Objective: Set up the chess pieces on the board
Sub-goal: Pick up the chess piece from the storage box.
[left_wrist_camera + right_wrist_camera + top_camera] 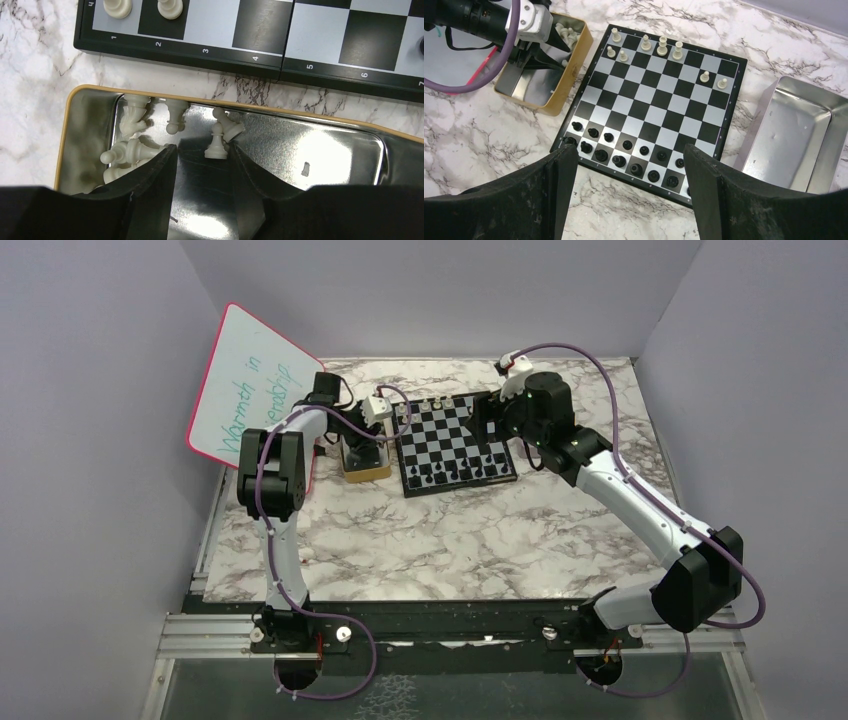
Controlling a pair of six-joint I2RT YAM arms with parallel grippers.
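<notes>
Left arm (pixel 272 468) reaches forward, jaws parted, pointing down; right arm (pixel 640 505) likewise extended, jaws spread wide.

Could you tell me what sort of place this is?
Probably a robot lab test cell: plain panels enclose a marble-patterned tabletop, left arm and right arm bolt to a metal rail, a whiteboard leans at left.
</notes>
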